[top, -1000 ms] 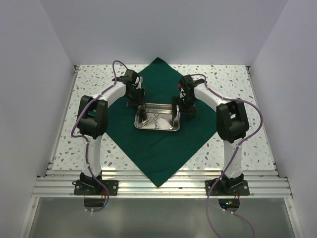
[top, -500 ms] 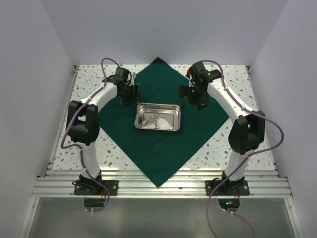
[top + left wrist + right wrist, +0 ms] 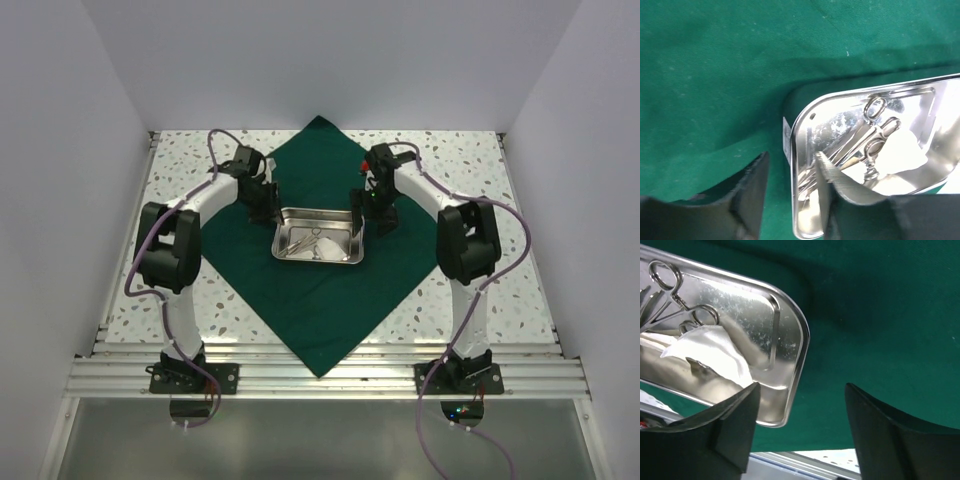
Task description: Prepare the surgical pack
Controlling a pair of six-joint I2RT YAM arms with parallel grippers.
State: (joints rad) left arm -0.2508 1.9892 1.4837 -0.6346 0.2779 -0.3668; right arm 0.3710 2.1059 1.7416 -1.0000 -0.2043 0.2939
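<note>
The dark green cloth lies flat as a diamond on the table. The steel tray sits at its middle with silvery scissor-like instruments and white gauze in it. My left gripper is open at the tray's left end; in the left wrist view its jaws straddle the tray's rim, beside the instruments and gauze. My right gripper is open at the tray's right end; in the right wrist view the rim lies between its jaws, near the gauze and instruments.
The speckled table shows around the cloth. White walls close in the left, back and right. An aluminium rail with both arm bases runs along the near edge.
Both grippers drew back from the tray ends toward the table's far side half a second ago, and now are back down at the ends. The tray and cloth have not moved.
</note>
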